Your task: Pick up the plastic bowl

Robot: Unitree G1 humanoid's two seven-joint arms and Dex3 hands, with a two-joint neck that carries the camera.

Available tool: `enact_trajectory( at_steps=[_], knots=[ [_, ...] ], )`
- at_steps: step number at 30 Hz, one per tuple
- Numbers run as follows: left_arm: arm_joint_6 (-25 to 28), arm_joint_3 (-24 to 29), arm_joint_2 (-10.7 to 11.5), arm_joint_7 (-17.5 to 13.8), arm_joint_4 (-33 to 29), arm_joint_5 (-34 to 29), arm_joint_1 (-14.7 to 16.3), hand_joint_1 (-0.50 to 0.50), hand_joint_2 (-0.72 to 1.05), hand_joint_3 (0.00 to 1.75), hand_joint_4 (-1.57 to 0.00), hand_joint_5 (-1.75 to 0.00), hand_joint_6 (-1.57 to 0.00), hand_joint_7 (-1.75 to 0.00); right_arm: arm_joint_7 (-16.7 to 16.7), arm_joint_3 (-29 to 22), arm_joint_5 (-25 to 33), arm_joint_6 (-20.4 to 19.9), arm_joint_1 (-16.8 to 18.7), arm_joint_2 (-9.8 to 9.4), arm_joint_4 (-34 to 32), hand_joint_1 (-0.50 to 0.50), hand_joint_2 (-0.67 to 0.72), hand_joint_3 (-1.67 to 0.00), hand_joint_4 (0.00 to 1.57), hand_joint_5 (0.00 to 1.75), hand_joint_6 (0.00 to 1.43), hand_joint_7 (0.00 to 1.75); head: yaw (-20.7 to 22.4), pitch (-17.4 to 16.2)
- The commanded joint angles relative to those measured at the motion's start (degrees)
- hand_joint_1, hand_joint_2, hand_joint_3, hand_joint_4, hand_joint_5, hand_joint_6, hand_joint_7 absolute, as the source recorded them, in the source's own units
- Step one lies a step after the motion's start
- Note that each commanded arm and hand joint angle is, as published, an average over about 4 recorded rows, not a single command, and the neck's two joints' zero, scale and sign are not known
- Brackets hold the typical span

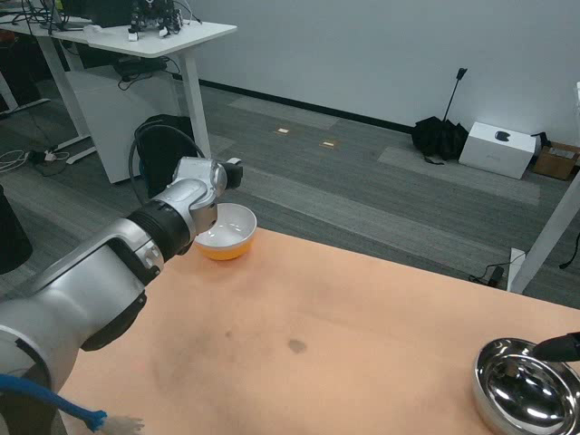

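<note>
The plastic bowl (228,232), orange outside and white inside, stands upright at the far left corner of the table. My left forearm reaches over to it, and my left hand (214,201) is at the bowl's left rim, mostly hidden behind the silver wrist. Whether its fingers hold the rim does not show. Of my right hand (558,346) only a black fingertip shows at the right edge, just above the steel bowl.
A shiny steel bowl (524,388) sits at the table's near right corner. The peach-coloured table (344,344) has a small dark spot near its middle. Beyond the far edge are a white desk (136,41), a black bin and floor.
</note>
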Motion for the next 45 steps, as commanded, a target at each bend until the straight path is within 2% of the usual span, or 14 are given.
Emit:
enact_trajectory(
  at_steps=[1,7,11,15,19,22,38,42,45],
  knots=[
    [-1.4,-3.1,-1.1,-0.3,2.0,0.4,-0.7,-0.5,-0.72,0.09,0.0,0.0,0.0,0.0,-0.2,0.7,0.8,-0.8,0.3,-0.85,0.2,-0.46,0.72,0.0,0.0,0.0,0.0,0.0,0.1,-0.2],
    [-2.2,-7.0,-2.9,-0.3,4.9,0.2,-0.4,-0.5,-0.68,0.09,0.0,0.0,0.0,0.0,-0.2,1.4,1.5,-1.3,0.5,-1.35,0.2,-0.46,0.72,0.0,0.0,0.0,0.0,0.0,0.7,-0.6],
    [-2.3,-7.5,-3.8,-0.3,5.4,0.1,0.4,-0.5,-0.72,0.09,0.0,0.0,0.0,0.0,-0.1,1.5,1.8,-1.4,1.0,-1.7,0.1,-0.48,0.72,0.0,0.0,0.0,0.0,0.0,0.7,-0.4],
    [-2.8,-8.1,-4.5,-0.3,5.8,0.0,1.0,-0.5,-0.64,0.09,0.0,0.0,0.0,0.0,-0.2,1.7,2.1,-1.5,1.1,-1.97,0.2,-0.47,0.72,0.0,0.0,0.0,0.0,0.0,1.0,-0.1],
    [-3.2,-8.0,-5.0,-0.3,6.5,0.0,1.2,-0.5,-0.72,0.09,0.0,0.0,0.0,0.0,-0.2,2.0,2.4,-1.6,1.1,-2.3,0.5,-0.46,0.72,0.0,0.0,0.0,0.0,0.0,1.2,0.0],
    [-3.2,-8.0,-5.3,-0.3,6.9,0.1,1.4,-0.5,-0.7,0.09,0.0,0.0,0.0,0.0,-0.2,2.0,2.6,-1.6,1.0,-2.65,1.0,-0.46,0.72,0.0,0.0,0.0,0.0,0.0,1.3,-0.2],
    [-2.8,-7.9,-5.2,-0.9,7.0,0.7,1.9,-0.5,-0.72,0.09,0.0,0.0,0.0,0.0,-0.1,1.9,2.9,-1.7,0.7,-2.8,2.4,-0.47,0.72,0.0,0.0,0.0,0.0,0.0,0.9,-1.0],
    [-2.4,-7.9,-4.7,-1.5,6.4,1.1,1.9,-0.5,-0.64,0.09,0.0,0.0,0.0,0.0,-0.1,1.9,2.9,-1.8,0.6,-2.8,2.4,-0.46,0.72,0.0,0.0,0.0,0.0,0.0,1.0,-0.9],
    [-2.4,-7.9,-4.5,-1.6,6.0,1.4,1.8,-0.5,-0.7,0.09,0.0,0.0,0.0,0.0,-0.1,1.9,3.0,-1.7,0.5,-2.78,2.5,-0.46,0.72,0.0,0.0,0.0,0.0,0.0,1.1,-0.9]
  ],
)
